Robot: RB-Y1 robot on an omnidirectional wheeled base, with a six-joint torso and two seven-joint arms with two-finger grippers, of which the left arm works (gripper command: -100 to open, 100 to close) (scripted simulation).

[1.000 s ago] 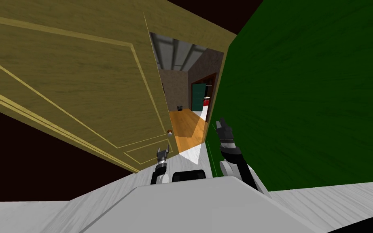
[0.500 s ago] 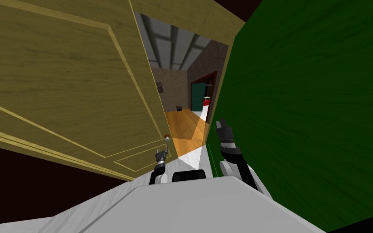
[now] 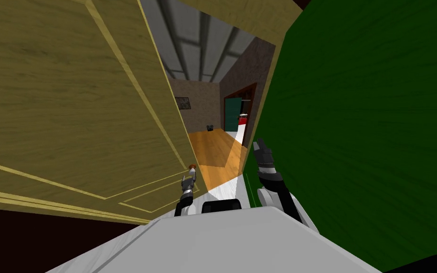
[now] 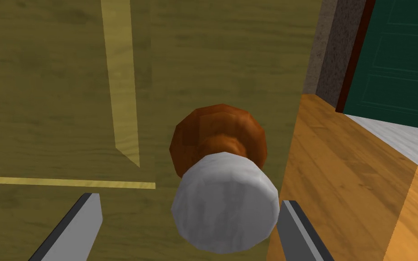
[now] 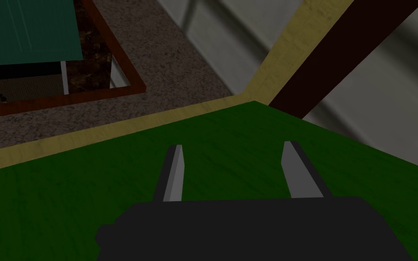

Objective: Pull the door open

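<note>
Partway there: yellow-brown panelled door already ajar, orange floor visible just past its white doorknob. Left gripper spread wide around doorknob, one finger just beside it, nothing clamped; right gripper spread and empty too, across the gap from doorknob, by green door. Left to do, likely: close on doorknob, pull wider.

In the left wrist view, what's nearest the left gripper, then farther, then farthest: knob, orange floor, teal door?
1. Knob, just ahead.
2. Orange floor, beyond the knob.
3. Teal door, at the floor's far end.
</note>
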